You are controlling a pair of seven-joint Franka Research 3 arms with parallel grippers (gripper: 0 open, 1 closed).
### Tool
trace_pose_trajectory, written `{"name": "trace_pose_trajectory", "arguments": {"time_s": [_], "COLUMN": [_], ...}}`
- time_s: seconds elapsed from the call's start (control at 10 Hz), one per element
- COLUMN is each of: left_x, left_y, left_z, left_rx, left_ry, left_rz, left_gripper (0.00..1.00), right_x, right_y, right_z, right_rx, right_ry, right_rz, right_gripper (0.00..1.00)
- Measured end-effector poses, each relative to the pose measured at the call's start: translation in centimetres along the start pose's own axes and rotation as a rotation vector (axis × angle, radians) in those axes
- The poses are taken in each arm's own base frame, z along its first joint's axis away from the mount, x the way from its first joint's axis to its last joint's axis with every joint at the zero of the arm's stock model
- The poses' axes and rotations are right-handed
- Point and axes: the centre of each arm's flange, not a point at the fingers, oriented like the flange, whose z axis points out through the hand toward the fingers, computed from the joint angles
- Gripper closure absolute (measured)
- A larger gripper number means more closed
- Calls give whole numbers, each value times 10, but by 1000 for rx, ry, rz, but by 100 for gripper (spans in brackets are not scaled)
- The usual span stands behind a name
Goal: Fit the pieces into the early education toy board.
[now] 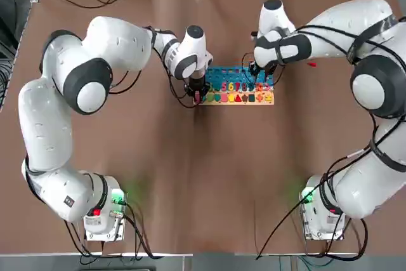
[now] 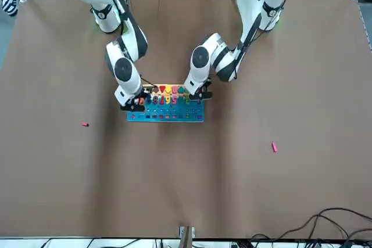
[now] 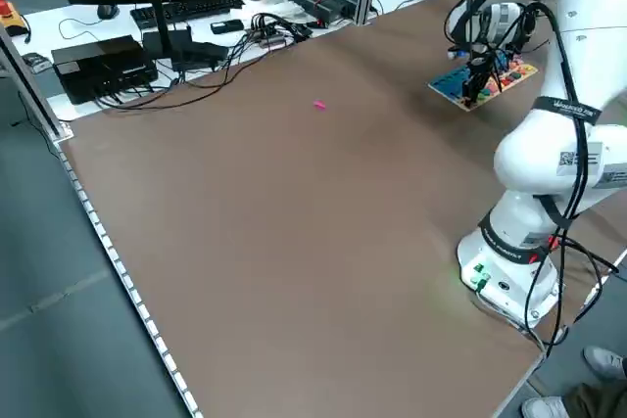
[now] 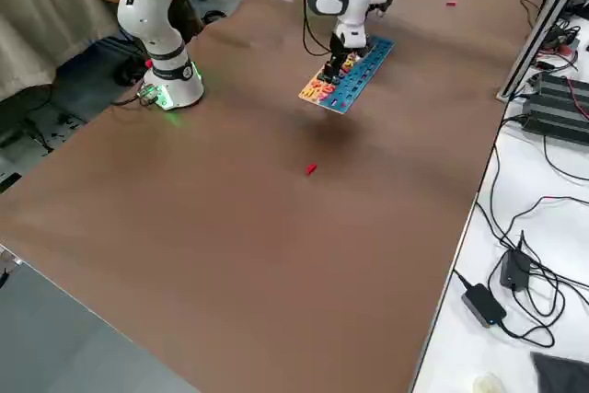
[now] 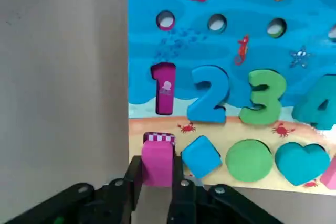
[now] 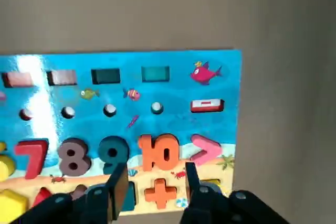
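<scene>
The flat rectangular toy board, blue across its upper part with a tan wooden strip below, lies mid-surface on the brown surface, its long axis running left to right in the top view and its tan strip toward the arm bases. Only the left wrist view shows that the left tool is clamped on a small pink rectangular block, held upright at the board's tan corner beside a blue diamond piece; from overhead that block is hidden. The right wrist view shows the right tool with fingers apart and nothing between them, poised above the orange "10" piece already seated in the board. The front view shows two stray bits well apart from the board: a red one and a pink one.
</scene>
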Motion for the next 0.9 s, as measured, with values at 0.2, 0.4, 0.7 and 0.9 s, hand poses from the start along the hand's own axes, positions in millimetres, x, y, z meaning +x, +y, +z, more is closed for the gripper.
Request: {"name": "trace_pose_trajectory", "arguments": {"time_s": [0.2,0.4,0.7,0.9], "left_x": [1,1,1,0], "left_y": [0,0,0,0], "left_z": [0,-1,-1,-1], "left_rx": [-1,1,4,6], "left_ry": [1,3,7,6], "left_rz": [5,11,19,23], "left_gripper": [74,74,74,74], "right_x": [28,50,71,82], "right_y": [42,97,171,221], "right_z": [-11,-9,-5,-4], "right_rx": [16,29,46,68], "right_ry": [3,-4,-13,18], "right_rz": [15,74,190,252], "right_gripper": [48,48,48,48]}}
